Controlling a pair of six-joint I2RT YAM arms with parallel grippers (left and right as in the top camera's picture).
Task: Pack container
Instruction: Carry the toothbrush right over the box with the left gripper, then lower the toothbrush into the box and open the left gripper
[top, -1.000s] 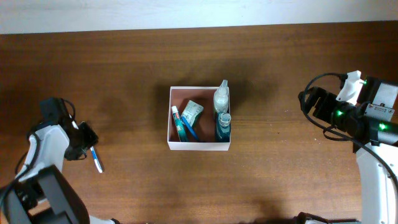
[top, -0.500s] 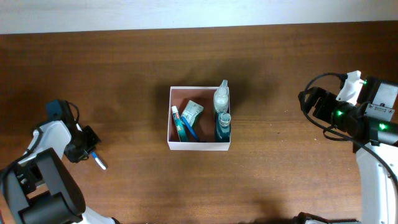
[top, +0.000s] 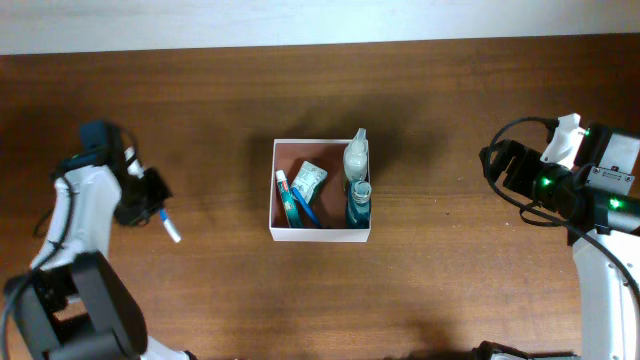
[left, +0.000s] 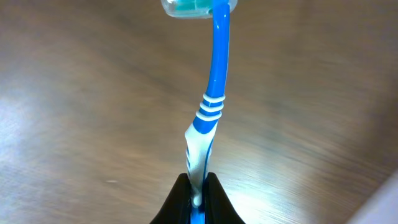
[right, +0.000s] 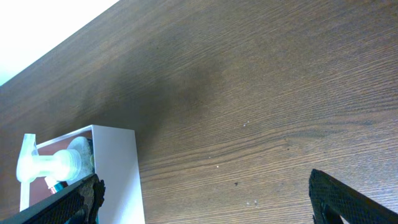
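The container (top: 320, 236), a white-walled square box with a reddish-brown floor, sits mid-table holding a toothpaste tube (top: 286, 198), a blue toothbrush, a small packet (top: 309, 179), a clear spray bottle (top: 356, 158) and a teal bottle (top: 359, 203). Far to its left, my left gripper (top: 152, 203) is shut on the handle end of another blue-and-white toothbrush (top: 170, 228). In the left wrist view that toothbrush (left: 214, 93) points away from the gripper (left: 198, 199) above the wood. My right gripper (top: 497, 162) stands open to the right of the container (right: 115, 168), empty.
The brown wooden table (top: 450, 290) ends at a pale wall strip along the far edge (top: 320, 20). The right arm's body and cables (top: 585, 185) take up the right side. The spray bottle (right: 56, 165) shows at the lower left of the right wrist view.
The left gripper shut on the toothbrush, then carried it toward the far side and slightly right, nearer the container. The right arm has not moved.
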